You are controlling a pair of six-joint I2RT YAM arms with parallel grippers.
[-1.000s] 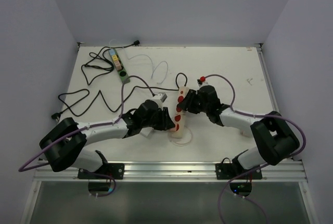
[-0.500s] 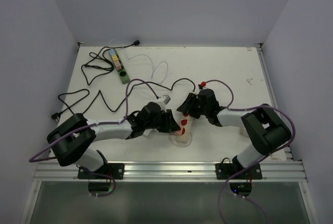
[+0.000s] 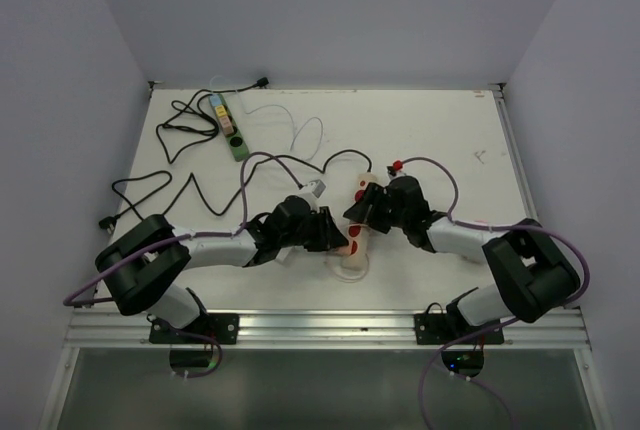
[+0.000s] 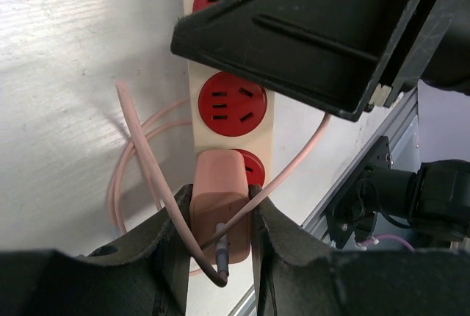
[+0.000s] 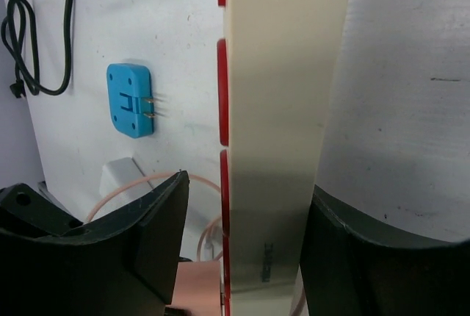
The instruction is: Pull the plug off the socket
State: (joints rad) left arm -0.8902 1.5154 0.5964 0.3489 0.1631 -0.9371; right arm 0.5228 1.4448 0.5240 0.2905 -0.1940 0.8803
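Left gripper: mine, closed on the pink plug, one finger pressed to each of its side faces. My grasp crosses the power strip's width.

Pink plug: seated in the end socket of the cream power strip, the socket nearest my left wrist. Its body stands out from the socket face and its pink cable loops off to the strip's left side.

Red socket: vacant, next up the strip from the plug. Another vacant one lies beyond it.

Long axis: the strip runs straight away from my left wrist toward my right gripper. The plug's prongs enter square to that axis.

Nearer arm: my left, already on the plug. My right reaches the strip from its right side.

Right gripper: mine, jaws parted and straddling the strip body. The finger on the strip's back side lies against it and a gap shows on the socket-face side, so I judge it is not yet clamped.

Coming move: I judge the plug must leave square off the socket face, with my right jaws bracing the strip against that pull.

Blue adapter: loose on the table, well apart from the strip on its socket-face side.
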